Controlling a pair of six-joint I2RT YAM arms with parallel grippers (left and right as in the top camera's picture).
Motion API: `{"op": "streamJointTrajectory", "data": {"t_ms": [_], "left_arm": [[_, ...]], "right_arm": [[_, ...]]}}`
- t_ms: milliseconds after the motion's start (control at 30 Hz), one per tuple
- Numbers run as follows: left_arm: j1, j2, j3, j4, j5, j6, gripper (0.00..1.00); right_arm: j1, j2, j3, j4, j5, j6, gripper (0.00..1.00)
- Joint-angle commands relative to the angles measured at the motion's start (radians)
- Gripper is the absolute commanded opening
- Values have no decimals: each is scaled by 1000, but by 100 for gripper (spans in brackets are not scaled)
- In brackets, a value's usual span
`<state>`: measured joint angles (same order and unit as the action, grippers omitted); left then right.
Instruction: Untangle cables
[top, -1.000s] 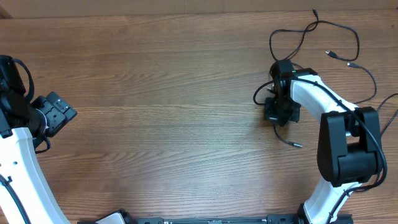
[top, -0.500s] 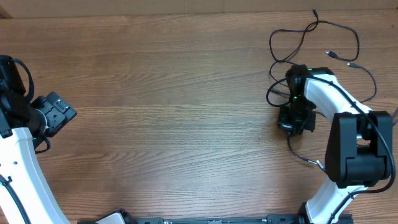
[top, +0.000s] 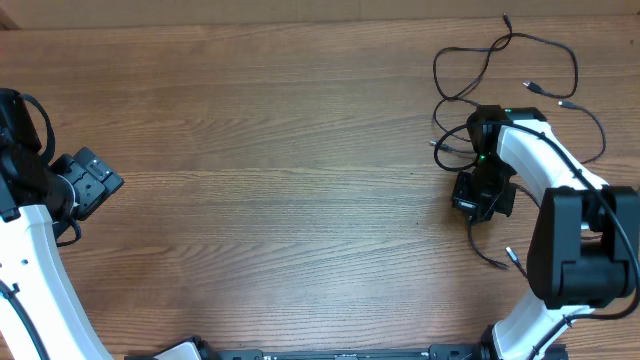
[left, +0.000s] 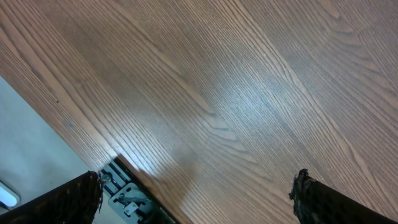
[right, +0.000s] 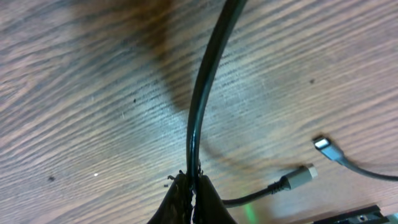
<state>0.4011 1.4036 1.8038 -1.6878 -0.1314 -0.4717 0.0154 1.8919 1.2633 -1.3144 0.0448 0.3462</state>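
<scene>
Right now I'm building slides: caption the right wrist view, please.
Right gripper shut on a black cable over the wooden table, a pale plug end lying nearby.

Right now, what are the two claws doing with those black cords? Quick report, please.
Right gripper shut on one black cable. Left gripper open, empty, far across the table. Other cables lie in loose loops nearby. Nothing in the way.

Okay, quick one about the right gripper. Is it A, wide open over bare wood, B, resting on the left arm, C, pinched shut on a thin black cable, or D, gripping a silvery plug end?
C: in the right wrist view the right gripper has its fingertips pressed together on a black cable that runs up and away from them, while a silvery plug end lies free off to the side.
</scene>
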Motion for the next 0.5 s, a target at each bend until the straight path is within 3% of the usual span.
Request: {"op": "streamJointTrajectory", "data": {"t_ms": [0,367,433,467], "left_arm": [[4,2,-4,-2,1,-15,99],[4,2,-4,-2,1,-15,100],[4,2,-4,-2,1,-15,100],[4,2,-4,-2,1,-15,100]], "right_arm": [[2,-62,0,-22,3,25,4],[2,-151,0,-85,-10,24,5],[2,-151,0,-85,-13,24,27],[2,-151,0,-85,-13,24,44]]}}
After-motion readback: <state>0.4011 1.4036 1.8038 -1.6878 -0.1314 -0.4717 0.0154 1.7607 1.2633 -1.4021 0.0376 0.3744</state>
